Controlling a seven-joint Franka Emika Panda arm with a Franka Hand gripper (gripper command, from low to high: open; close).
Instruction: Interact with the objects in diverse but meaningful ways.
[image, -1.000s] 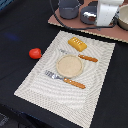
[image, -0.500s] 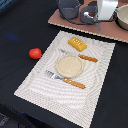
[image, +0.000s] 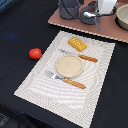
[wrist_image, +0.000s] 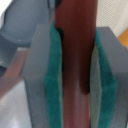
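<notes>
In the wrist view the gripper (wrist_image: 76, 70) has its two green-padded fingers (wrist_image: 52, 75) pressed against a dark reddish-brown cylinder, by its colour the toy sausage (wrist_image: 75, 55), which stands lengthwise between them. In the exterior view the arm's white body sits at about 1 o'clock from the tan plate (image: 69, 65), up on the brown board (image: 65, 22) among the grey pots (image: 70, 7); the jaws themselves are hidden there.

The other toys lie apart from the arm. The red tomato (image: 35, 53) rests on the dark cloth at 9 o'clock from the plate, off the striped placemat (image: 40, 87). The yellow ridged bread block (image: 77, 44) lies on the mat at 12 o'clock, near a knife (image: 80, 56); a fork (image: 65, 80) lies at 6 o'clock.

The grip looks narrow against a smooth, rounded body, so the sausage may pivot or slide out if the arm swings quickly. Carried low, its hanging end could clip a pot rim. Set down on the plate, it would likely roll toward the cutlery.
</notes>
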